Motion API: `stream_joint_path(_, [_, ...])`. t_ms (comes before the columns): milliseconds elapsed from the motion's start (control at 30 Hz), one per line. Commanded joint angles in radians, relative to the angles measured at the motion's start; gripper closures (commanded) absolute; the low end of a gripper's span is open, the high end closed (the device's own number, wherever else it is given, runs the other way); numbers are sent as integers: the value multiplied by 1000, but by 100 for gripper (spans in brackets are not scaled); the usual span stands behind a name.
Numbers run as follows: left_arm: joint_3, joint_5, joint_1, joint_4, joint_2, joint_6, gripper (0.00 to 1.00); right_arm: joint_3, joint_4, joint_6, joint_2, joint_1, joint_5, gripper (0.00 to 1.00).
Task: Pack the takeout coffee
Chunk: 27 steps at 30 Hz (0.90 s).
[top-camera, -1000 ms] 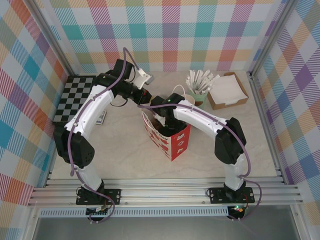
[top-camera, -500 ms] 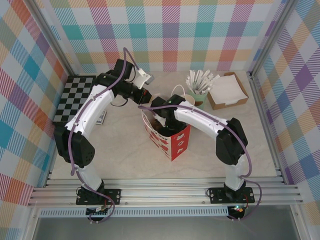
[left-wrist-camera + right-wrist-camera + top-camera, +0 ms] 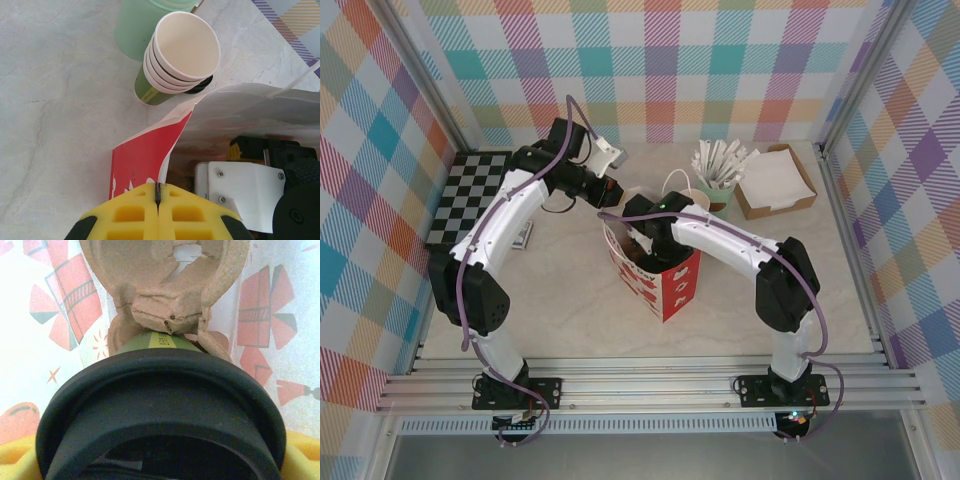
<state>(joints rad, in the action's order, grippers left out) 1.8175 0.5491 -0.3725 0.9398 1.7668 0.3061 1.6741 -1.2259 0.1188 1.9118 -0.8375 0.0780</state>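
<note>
The takeout coffee point(image 3: 160, 390) is down inside the gift bag point(image 3: 675, 285). Its black lid faces the right wrist camera, with a strip of dark-green cup showing just past it. The right fingers point(image 3: 12, 465) stand wide apart, one on each side of the lid, and have the cup between them. Just beyond the cup, deeper in the bag, sits a brown cardboard cup carrier point(image 3: 150, 285). I can't tell whether the cup touches it. The bag's pale inner walls show red gift-box prints on both sides.

From above, the right arm bends over and reaches down into the open top of the red-and-white bag, which stands upright near the middle of the tabletop point(image 3: 570, 300). The left fingers point(image 3: 130, 212) are pressed together, pinching the bag's rim at its far-left corner.

Just beside that corner stands a stack of lidless green cups point(image 3: 185, 50), leaning a little, and next to it is a pale mint cup point(image 3: 132, 25) holding white sticks. A cardboard box of napkins point(image 3: 775, 180) sits toward the far right corner. A checkerboard mat point(image 3: 470, 195) lies at the far left.
</note>
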Motion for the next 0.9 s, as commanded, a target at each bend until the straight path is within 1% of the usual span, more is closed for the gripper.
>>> stream_joint_path(0, [14, 8, -9, 6, 6, -4, 100, -33, 57, 12, 4, 6, 42, 43])
stream_joint_path(400, [14, 3, -9, 4, -1, -7, 100, -45, 67, 22, 1, 6, 68, 44])
stream_joint_path(867, [8, -3, -9, -1, -6, -11, 100, -43, 65, 23, -5, 6, 59, 44])
